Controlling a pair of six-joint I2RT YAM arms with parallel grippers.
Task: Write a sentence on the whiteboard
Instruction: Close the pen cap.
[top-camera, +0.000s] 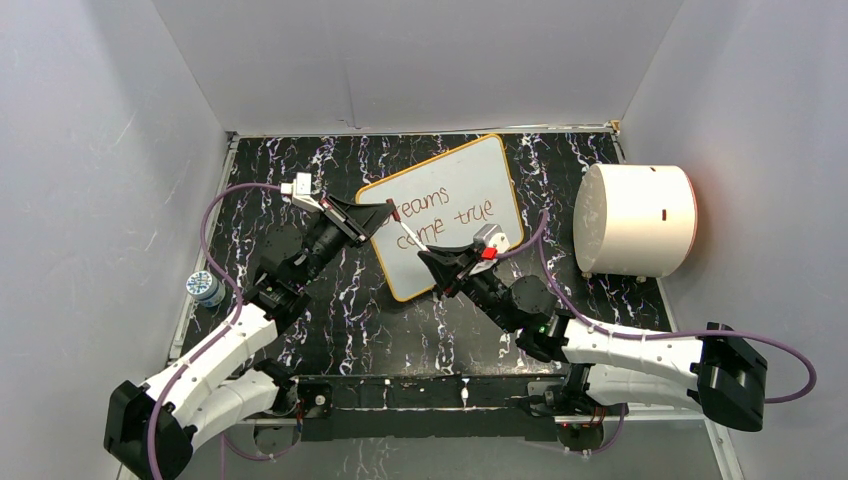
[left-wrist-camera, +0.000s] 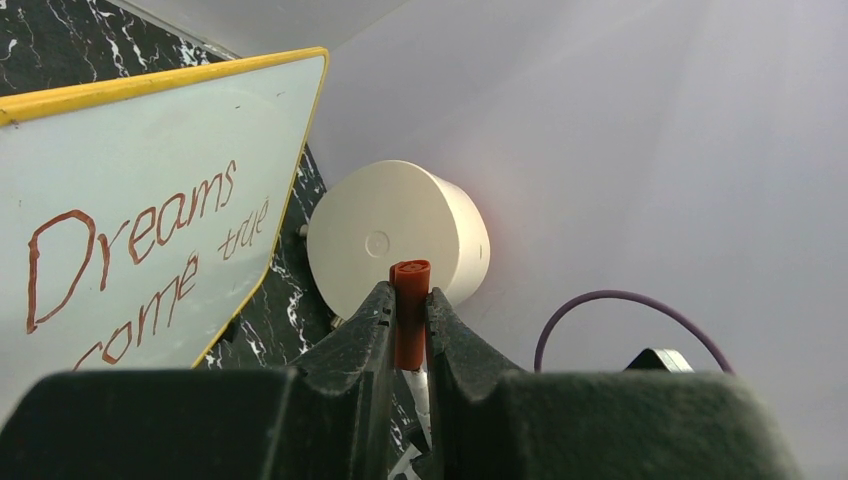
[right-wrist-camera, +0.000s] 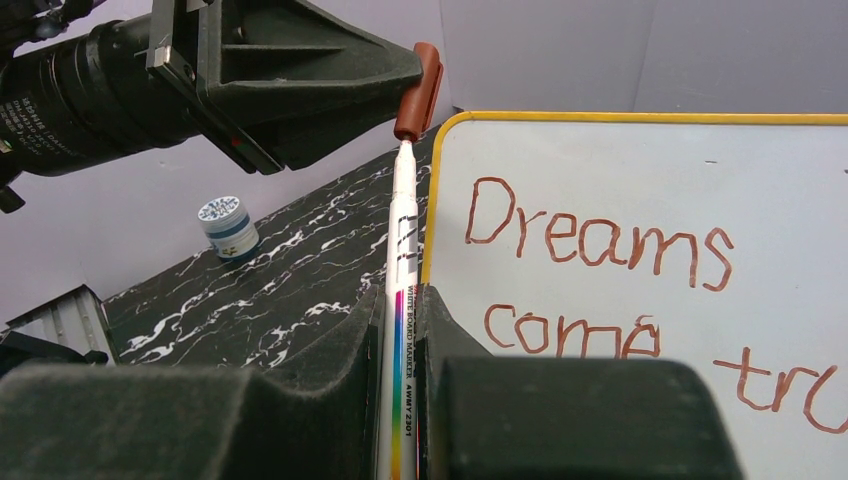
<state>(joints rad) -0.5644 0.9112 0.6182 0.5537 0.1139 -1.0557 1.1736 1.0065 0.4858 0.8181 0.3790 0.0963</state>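
Seemingly the writing is done: the whiteboard (right-wrist-camera: 760, 170) reads "Dreams come true". My right tool (right-wrist-camera: 400, 310) clamps the marker (right-wrist-camera: 402, 240), my left tool (left-wrist-camera: 408, 310) its cap (left-wrist-camera: 410, 295); capping remains.

**Lettered whiteboard lies askew on the table**

A flat white rectangular whiteboard (top-camera: 478, 162) with rounded corners and a thin orange-yellow rim lies flat on the black marbled table (top-camera: 347, 171), toward its far middle. Its right end is skewed toward the back wall. Red-brown handwriting fills two lines: "Dreams" above "come true".
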